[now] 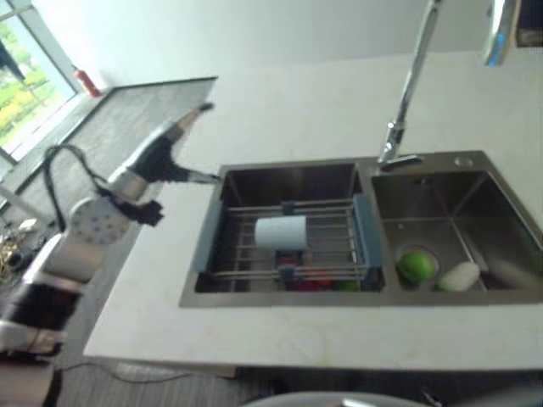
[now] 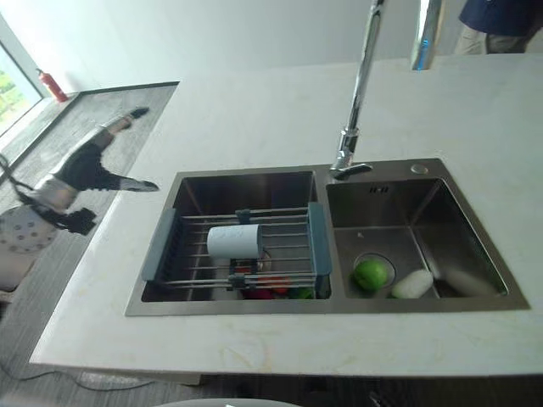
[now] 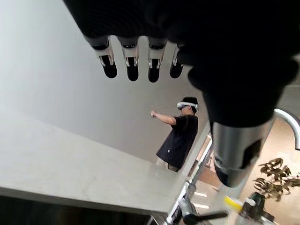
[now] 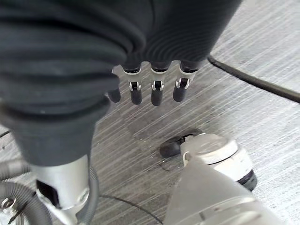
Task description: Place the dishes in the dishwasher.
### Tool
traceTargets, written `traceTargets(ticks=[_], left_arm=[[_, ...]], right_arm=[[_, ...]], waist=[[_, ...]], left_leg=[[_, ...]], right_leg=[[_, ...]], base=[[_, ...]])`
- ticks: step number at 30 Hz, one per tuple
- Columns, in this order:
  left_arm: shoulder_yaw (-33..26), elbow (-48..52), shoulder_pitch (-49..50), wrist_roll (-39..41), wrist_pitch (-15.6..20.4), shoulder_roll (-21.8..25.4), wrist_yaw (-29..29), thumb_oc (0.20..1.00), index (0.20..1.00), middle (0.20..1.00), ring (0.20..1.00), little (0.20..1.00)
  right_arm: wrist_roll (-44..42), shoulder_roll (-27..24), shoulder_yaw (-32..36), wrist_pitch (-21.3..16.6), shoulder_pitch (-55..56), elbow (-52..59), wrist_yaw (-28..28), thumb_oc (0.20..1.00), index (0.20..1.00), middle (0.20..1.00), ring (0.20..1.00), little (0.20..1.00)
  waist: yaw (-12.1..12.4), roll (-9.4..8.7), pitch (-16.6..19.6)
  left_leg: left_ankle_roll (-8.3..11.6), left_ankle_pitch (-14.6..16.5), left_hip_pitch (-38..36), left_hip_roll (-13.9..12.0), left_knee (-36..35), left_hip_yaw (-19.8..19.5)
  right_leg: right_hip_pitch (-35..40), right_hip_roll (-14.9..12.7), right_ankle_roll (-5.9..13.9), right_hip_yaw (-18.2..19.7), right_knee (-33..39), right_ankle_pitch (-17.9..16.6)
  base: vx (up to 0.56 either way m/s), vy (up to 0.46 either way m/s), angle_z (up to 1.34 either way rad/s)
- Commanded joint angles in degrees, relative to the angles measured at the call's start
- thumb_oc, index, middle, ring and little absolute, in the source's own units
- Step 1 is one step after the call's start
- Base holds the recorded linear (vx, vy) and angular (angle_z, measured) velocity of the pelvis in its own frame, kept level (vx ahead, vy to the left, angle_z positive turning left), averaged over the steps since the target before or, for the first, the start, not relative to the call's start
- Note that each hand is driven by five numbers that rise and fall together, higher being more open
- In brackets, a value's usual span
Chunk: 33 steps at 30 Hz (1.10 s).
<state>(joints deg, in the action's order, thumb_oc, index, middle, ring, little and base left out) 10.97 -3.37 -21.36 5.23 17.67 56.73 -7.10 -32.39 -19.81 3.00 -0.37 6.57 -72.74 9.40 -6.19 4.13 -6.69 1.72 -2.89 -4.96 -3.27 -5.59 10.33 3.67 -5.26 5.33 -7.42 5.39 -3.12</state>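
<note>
White countertop (image 1: 280,339) holds a sink (image 1: 254,178) with a label-free white cup (image 1: 281,232); left robot hand (image 1: 161,157) spread, empty.

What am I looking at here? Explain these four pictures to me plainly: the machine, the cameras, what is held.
A humanoid robot stands at a kitchen counter. Two pictures come from cameras on its head, looking down; two come from its wrists, looking along each hand. The left hand, fingers straight, hovers beside the double sink and holds nothing. The right hand hangs open above the floor, also holding nothing. In the sink, a white cup lies on a wire rack; a green ball sits in the other basin. A person stands behind the counter.
</note>
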Motion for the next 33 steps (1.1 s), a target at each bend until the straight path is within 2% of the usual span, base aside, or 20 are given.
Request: traceTargets(ticks=[1,2,6,11,16,21,26,33], left_arm=[[-4.08,-8.55,-6.12,-4.14,-2.31,0.72,-1.65,1.000,1.000,1.000,1.000,1.000],[-1.50,-10.33,-7.35,-4.98,-3.95,0.19,-3.01,1.000,1.000,1.000,1.000,1.000],[3.20,-14.49,-9.22,-7.74,-4.99,-0.30,-6.23,1.000,1.000,1.000,1.000,1.000],[6.64,-16.84,-10.54,-8.73,-5.40,-0.60,-10.50,1.000,1.000,1.000,1.000,1.000],[10.17,-16.66,-10.70,-7.27,-4.97,-1.27,-14.33,1.000,1.000,1.000,1.000,1.000],[11.81,-13.58,-10.17,-6.01,-5.87,-2.66,-16.50,1.000,1.000,1.000,1.000,1.000],[13.60,-13.08,-10.28,-5.96,-7.39,-4.53,-15.93,1.000,1.000,1.000,1.000,1.000],[13.25,-12.67,-8.58,-5.22,-8.19,-5.73,-16.37,1.000,1.000,1.000,1.000,1.000]], right_arm=[[0.67,-1.02,0.63,0.22,-1.99,-2.24,0.84,1.000,1.000,1.000,1.000,1.000],[0.29,-1.06,0.53,0.24,-1.60,-2.36,0.85,1.000,1.000,1.000,1.000,1.000],[0.12,-1.16,0.67,0.07,-0.39,-1.85,0.95,1.000,1.000,1.000,1.000,1.000],[-0.89,-1.25,0.63,-0.16,0.37,-0.39,0.88,1.000,1.000,1.000,1.000,1.000],[-1.02,-2.14,1.65,-0.60,0.99,0.72,0.69,1.000,1.000,1.000,1.000,1.000],[-0.66,-2.42,2.70,-1.08,1.19,-0.15,0.71,1.000,1.000,1.000,1.000,1.000],[-0.93,-2.32,2.66,-1.84,1.00,0.23,0.83,1.000,1.000,1.000,1.000,1.000],[-1.64,-2.85,2.69,-2.07,0.69,1.36,0.42,1.000,1.000,1.000,1.000,1.000]], waist=[[0.37,0.20,-2.14],[-0.30,0.28,-2.14],[-1.81,0.66,-2.36],[-3.11,1.32,-3.00],[-4.83,2.74,-4.61],[-5.27,3.24,-4.85],[-5.74,3.26,-4.96],[-5.78,3.88,-5.84]], left_leg=[[0.76,6.22,-2.49,-0.97,0.59,0.57],[0.70,6.19,-2.67,-0.95,0.59,0.97],[0.54,6.17,-2.83,-0.78,0.62,1.98],[0.36,6.13,-2.58,-0.28,0.65,2.70],[0.07,6.60,-1.92,1.09,0.75,3.38],[-0.19,7.01,-2.29,1.57,0.88,3.28],[-0.41,7.20,-2.48,1.60,1.10,3.45],[-0.38,7.33,-2.17,1.95,1.13,3.18]], right_leg=[[2.63,-2.48,3.68,-2.67,-2.84,5.54],[2.50,-2.49,3.82,-2.19,-2.63,5.15],[1.87,-2.78,4.31,-1.19,-2.40,4.26],[0.99,-3.37,4.77,-0.22,-2.27,3.48],[-0.68,-4.62,5.81,1.50,-2.27,2.39],[-0.60,-4.79,6.00,2.28,-2.07,2.18],[-0.77,-4.76,5.97,2.96,-2.47,2.32],[-1.24,-5.07,6.15,3.26,-2.25,2.14]], base=[[0.07,-0.015,-0.25],[0.07,-0.013,-0.17],[0.06,0.000,-0.06],[0.03,0.008,-0.11],[0.02,0.044,-0.16],[0.04,0.020,-0.05],[0.05,-0.007,-0.01],[0.01,0.016,-0.07]])
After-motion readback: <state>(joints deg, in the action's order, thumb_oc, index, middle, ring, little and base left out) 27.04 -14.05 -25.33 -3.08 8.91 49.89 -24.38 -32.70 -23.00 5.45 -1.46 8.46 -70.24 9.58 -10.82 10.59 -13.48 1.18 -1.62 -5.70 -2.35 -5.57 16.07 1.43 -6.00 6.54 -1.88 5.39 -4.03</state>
